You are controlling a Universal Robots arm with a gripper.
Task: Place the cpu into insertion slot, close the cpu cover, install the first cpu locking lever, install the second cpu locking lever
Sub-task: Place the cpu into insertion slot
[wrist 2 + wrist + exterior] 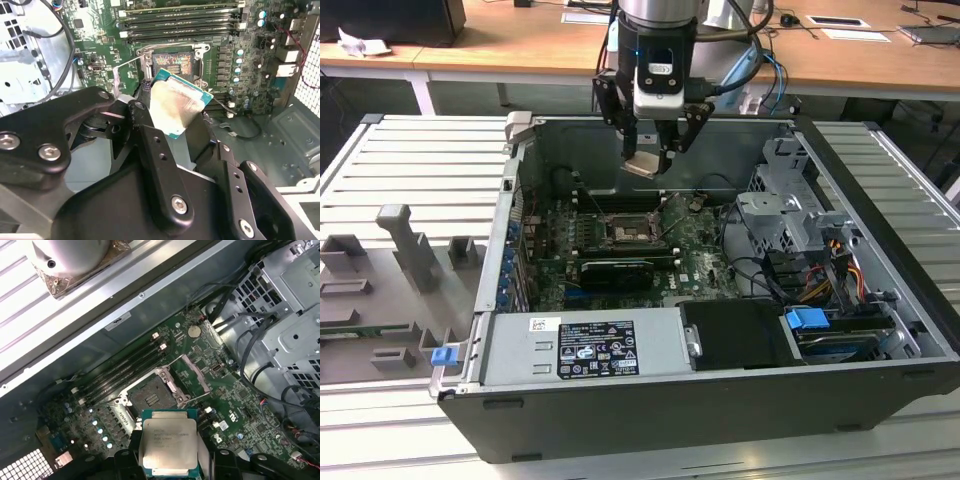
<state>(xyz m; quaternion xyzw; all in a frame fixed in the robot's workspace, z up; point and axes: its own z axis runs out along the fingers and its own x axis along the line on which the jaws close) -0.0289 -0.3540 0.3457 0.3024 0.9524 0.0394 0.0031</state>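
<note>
Open computer case (670,425) on a ribbed grey bench (410,165), exterior view. The claw (651,153) hangs above the rear part of the motherboard (695,255), clamped on the cpu (642,165), which is held clear of the board and tilted. The empty insertion slot (624,232) lies below the claw and nearer the camera, well apart from the chip.

In the second wrist view, black fingers (156,150) grip the cpu (180,100) by opposite edges; its pale metal top faces the camera and its green rim shows along two sides. The insertion slot (171,62) is seen beyond the chip, uncovered, with rows of memory modules (182,22) just behind it.

In the first wrist view, the cpu (167,445) sits in the foreground, short of the insertion slot (151,397). The cpu cover (192,374) stands swung open along one side of the slot, its square window visible.
</note>
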